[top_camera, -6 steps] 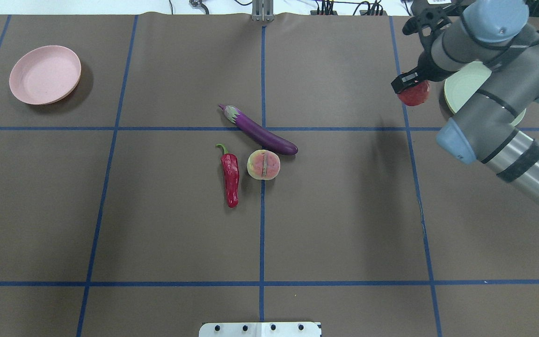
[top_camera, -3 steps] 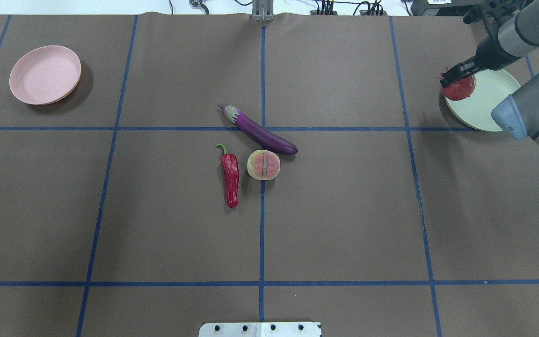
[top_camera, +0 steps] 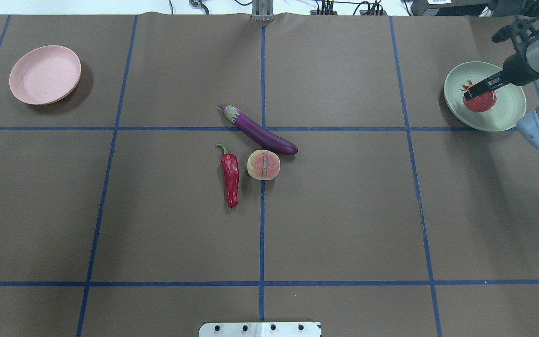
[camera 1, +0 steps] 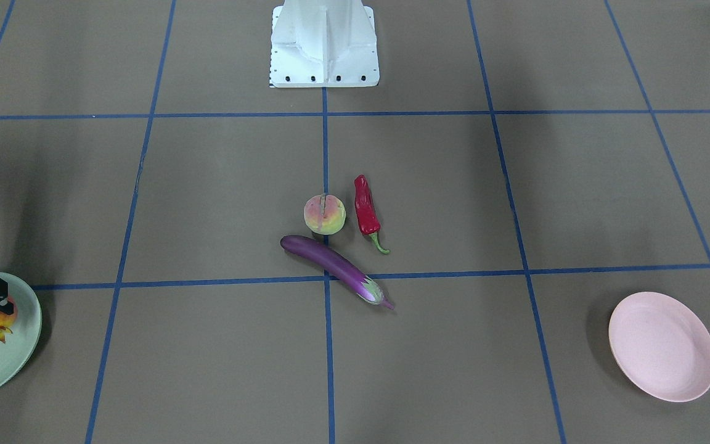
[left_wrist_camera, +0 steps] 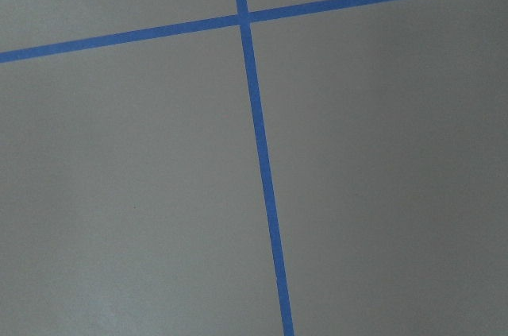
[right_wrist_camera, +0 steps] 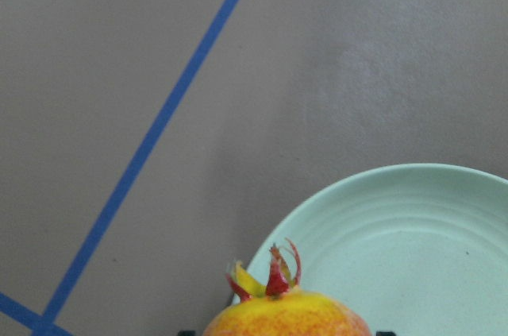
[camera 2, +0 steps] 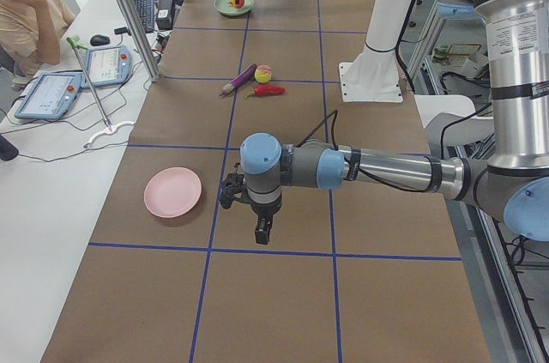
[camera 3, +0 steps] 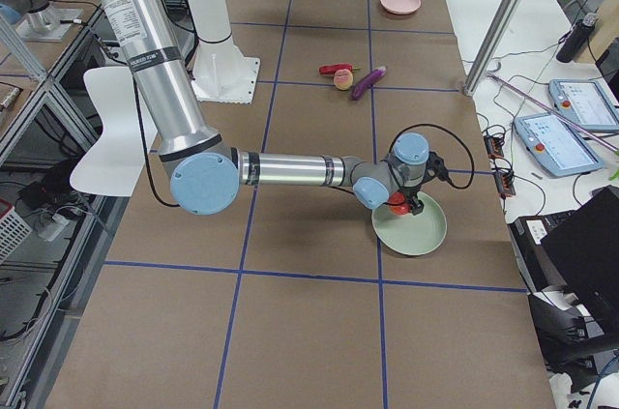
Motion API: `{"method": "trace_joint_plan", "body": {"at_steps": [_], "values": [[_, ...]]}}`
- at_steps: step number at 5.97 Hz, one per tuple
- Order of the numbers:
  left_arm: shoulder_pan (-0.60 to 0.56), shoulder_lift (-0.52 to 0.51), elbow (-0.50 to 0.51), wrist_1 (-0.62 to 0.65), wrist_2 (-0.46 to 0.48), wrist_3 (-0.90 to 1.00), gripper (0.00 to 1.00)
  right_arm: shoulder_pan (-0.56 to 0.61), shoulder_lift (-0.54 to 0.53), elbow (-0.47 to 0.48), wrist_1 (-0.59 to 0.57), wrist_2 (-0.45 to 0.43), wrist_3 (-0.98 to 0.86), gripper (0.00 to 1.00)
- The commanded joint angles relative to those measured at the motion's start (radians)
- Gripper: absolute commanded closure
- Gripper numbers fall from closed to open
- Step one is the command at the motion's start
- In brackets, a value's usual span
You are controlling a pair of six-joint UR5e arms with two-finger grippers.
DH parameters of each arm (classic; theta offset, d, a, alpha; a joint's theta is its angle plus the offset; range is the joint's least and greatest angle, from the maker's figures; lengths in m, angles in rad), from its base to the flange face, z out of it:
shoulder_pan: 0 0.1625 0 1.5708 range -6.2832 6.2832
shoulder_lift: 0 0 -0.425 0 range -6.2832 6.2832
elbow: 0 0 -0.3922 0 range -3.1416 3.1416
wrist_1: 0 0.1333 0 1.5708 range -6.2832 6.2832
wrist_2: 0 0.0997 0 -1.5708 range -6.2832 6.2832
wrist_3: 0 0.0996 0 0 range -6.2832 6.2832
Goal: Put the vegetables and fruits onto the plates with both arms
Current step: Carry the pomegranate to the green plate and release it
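The pale pink plate (top_camera: 45,74) lies flat at the far left of the worktop (top_camera: 344,210). Near it, on the robot's side, the left arm (camera 2: 377,170) reaches out level, and its wrist turns the left claw (camera 2: 262,230) straight down above the brown surface. I cannot tell whether this claw is apart or together. Its wrist camera sees only crossing blue tape lines (left_wrist_camera: 258,153).

At the middle, the red chili (top_camera: 230,175) lies with its long axis running near to far, green stem at the far end and tip towards the robot. The purple eggplant (top_camera: 258,130) lies on a diagonal, with its pale calyx far and left. Its blunt end sits just beside the peach (top_camera: 263,164), whose crease runs near to far. The chili lies just left of the peach, apart from it.

At the far right, the pale green plate (top_camera: 508,117) carries the red-and-yellow ball (top_camera: 480,100), its crown tip pointing towards the plate's left rim. The right arm (camera 3: 290,169) stretches low and long across the worktop. The right claw (top_camera: 477,90) is clamped on the ball from above, inside the rim. Whether the ball touches the plate is unclear.
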Motion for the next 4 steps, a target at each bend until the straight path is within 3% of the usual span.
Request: {"method": "trace_joint_plan", "body": {"at_steps": [1, 2, 3, 4], "values": [[0.000, 0.000, 0.000, 0.000, 0.000, 0.000, 0.00, 0.001, 0.006, 0.078, -0.002, 0.005, 0.049, 0.00], [0.000, 0.000, 0.000, 0.000, -0.001, 0.000, 0.00, -0.011, 0.016, 0.173, -0.025, 0.007, 0.144, 0.01], [0.000, 0.000, 0.000, 0.000, -0.001, 0.000, 0.00, -0.078, 0.060, 0.233, -0.033, 0.004, 0.284, 0.16], [0.000, 0.000, 0.000, 0.000, -0.001, 0.000, 0.00, -0.178, 0.089, 0.285, -0.034, -0.022, 0.415, 0.19]]}}
